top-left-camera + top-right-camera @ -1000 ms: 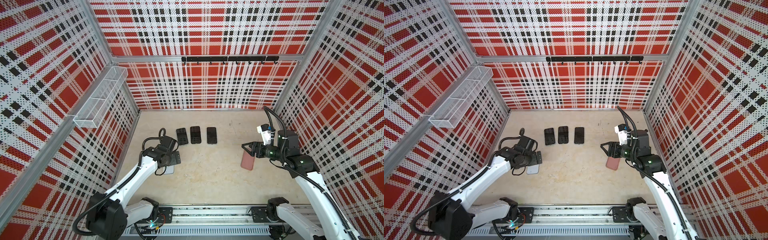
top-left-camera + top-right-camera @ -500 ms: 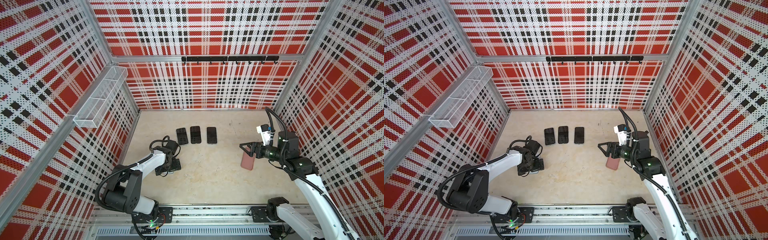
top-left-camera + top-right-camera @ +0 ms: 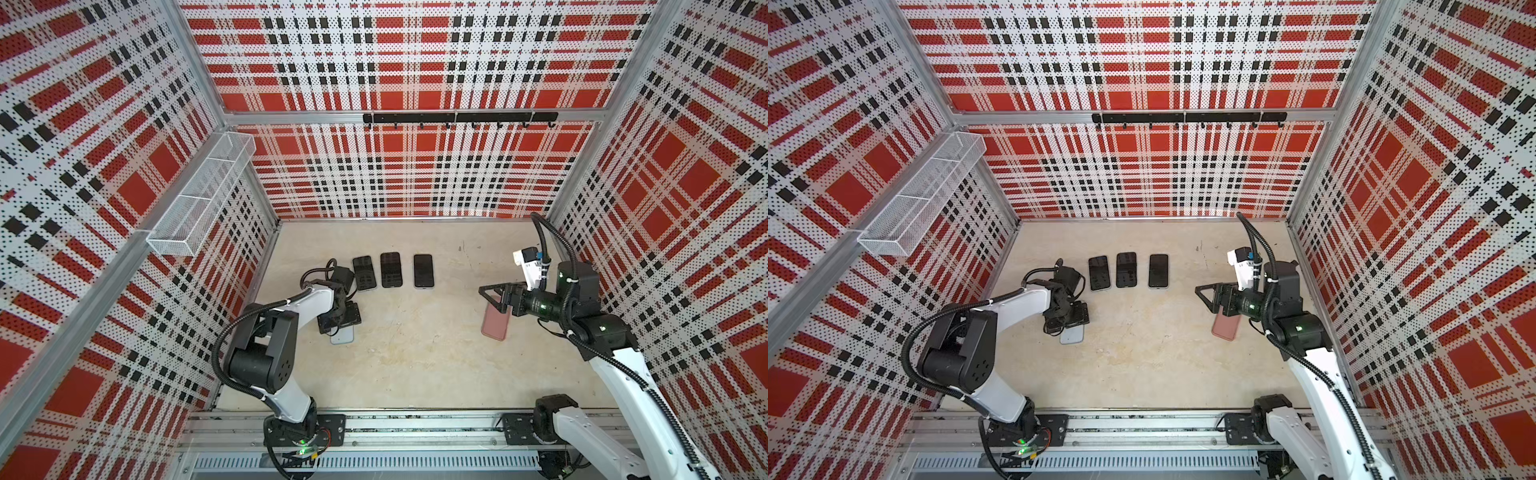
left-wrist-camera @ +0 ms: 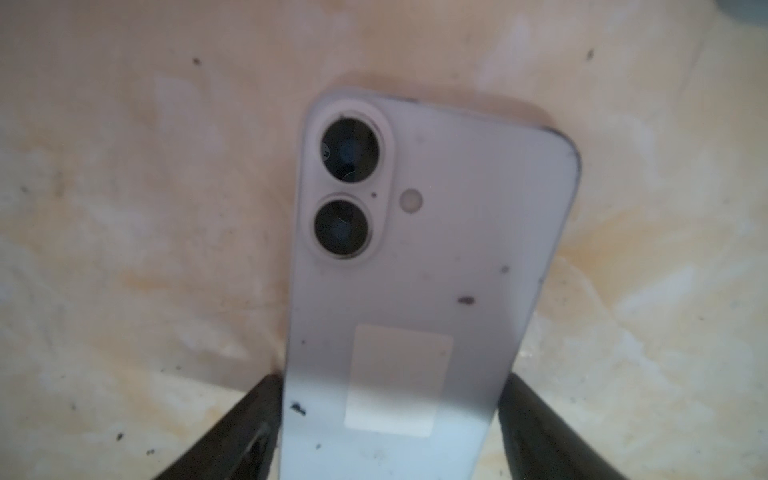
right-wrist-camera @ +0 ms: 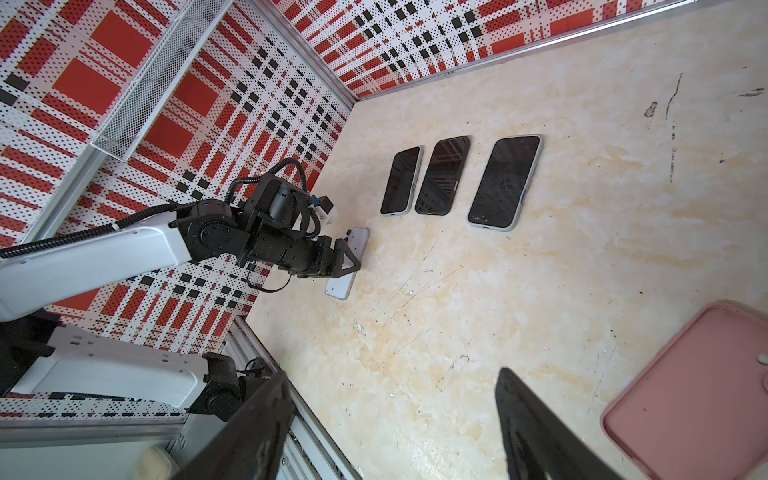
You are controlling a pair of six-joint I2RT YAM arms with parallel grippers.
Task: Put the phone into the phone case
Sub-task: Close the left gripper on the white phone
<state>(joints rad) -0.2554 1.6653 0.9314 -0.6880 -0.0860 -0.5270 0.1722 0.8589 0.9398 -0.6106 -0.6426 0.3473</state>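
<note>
- Left hand [image 3: 338,320] straddles the white phone [image 4: 415,270], which lies back-up on the tabletop [image 3: 415,365]. Its jaws stand at both long edges, but I can't tell if they're pinching.
- Pink case [image 3: 495,326] lies well apart to the right, under the right hand [image 3: 488,296], which is spread and empty.
- Count: one white phone, one case, three dark phones [image 3: 390,270].

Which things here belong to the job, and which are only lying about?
Job: white phone, face down in the left gripper; pink case by the right gripper.
Lying about: three dark phones in a row; wire basket; hook rail.
</note>
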